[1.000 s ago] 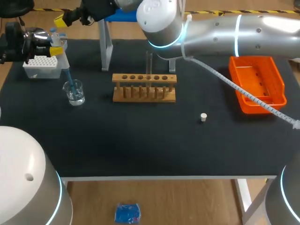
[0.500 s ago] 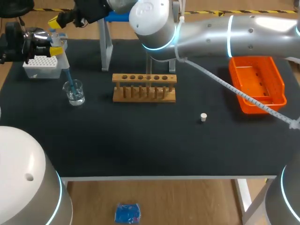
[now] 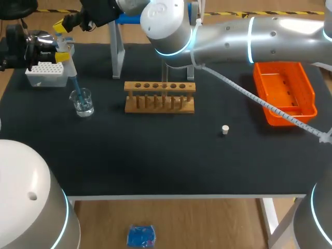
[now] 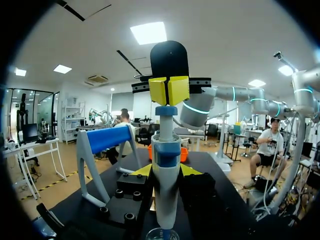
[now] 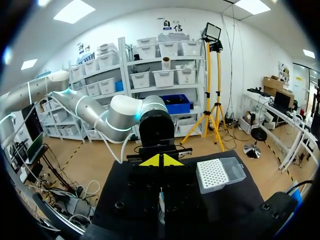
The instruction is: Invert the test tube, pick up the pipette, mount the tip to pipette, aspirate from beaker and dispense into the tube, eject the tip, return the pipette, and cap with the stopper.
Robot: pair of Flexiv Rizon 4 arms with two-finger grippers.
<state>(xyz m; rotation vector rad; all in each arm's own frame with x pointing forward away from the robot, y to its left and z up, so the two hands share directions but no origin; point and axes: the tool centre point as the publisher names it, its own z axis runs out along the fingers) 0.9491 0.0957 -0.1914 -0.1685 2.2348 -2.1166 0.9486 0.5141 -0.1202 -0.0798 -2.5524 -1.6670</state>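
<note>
The pipette (image 4: pixel 166 192) is held upright, clamped in the left pincer (image 4: pixel 167 171), whose yellow tips are seen against both sides of its body. The right pincer (image 4: pixel 169 90), its fingers pressed together, is set on the plunger from above, in line with the pipette's long axis. In the head view this pairing is found at the upper left of the frame, where the blue tip (image 3: pixel 76 86) is lowered into the beaker (image 3: pixel 83 105). Whether its end is under the liquid cannot be told. Aspiration is judged to be the step in hand.

The test tube (image 3: pixel 165 72) stands in the wooden rack (image 3: pixel 160 98) at the upper centre, to the right of the beaker. It is partly hidden by the right arm (image 3: pixel 233 33), which is stretched across above it. That arm is judged the chief obstacle to a carry from beaker to tube.

The tip box (image 3: pixel 45 74) is placed just above the beaker in the frame, and the pipette stand (image 3: pixel 118 54) behind the rack. The stopper (image 3: pixel 224 129) lies right of centre on the table (image 3: pixel 155 161), and the orange tray (image 3: pixel 270 113) at the far right.
</note>
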